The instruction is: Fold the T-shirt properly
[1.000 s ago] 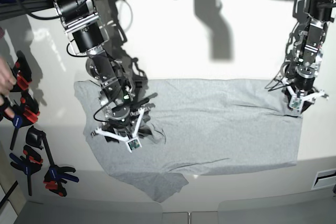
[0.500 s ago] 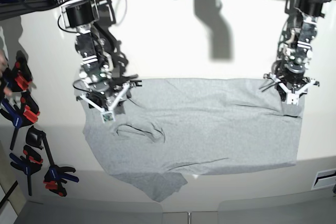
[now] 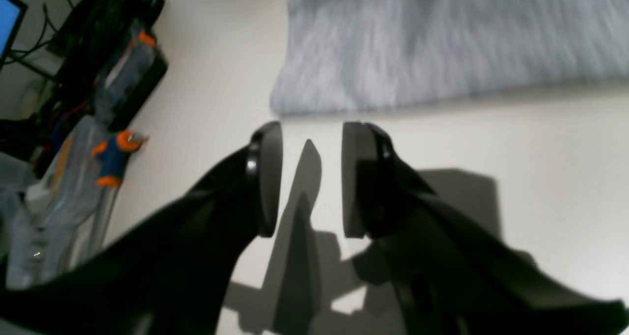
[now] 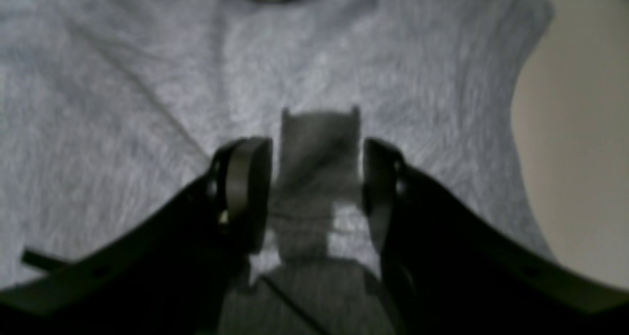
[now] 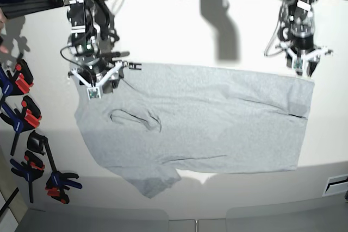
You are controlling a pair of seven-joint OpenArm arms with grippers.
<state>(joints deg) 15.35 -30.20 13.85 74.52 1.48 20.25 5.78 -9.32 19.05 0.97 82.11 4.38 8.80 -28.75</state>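
While the T-shirt [image 5: 196,120] lies spread flat on the white counter [image 5: 179,31] in the base view, my left end effector [image 5: 304,66] hangs at its far right corner, my right end effector [image 5: 97,88] over its left shoulder, clamps [image 5: 27,123] lying beside

Left wrist: jaws parted, empty, above bare counter [image 3: 491,128], just short of the shirt's hem [image 3: 442,40]

Right wrist: jaws wide, empty, over grey cloth [image 4: 123,104] near the collar

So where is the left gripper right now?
In the base view, upper right: the left gripper hangs open over bare table, just beyond the light grey cotton T-shirt's corner.
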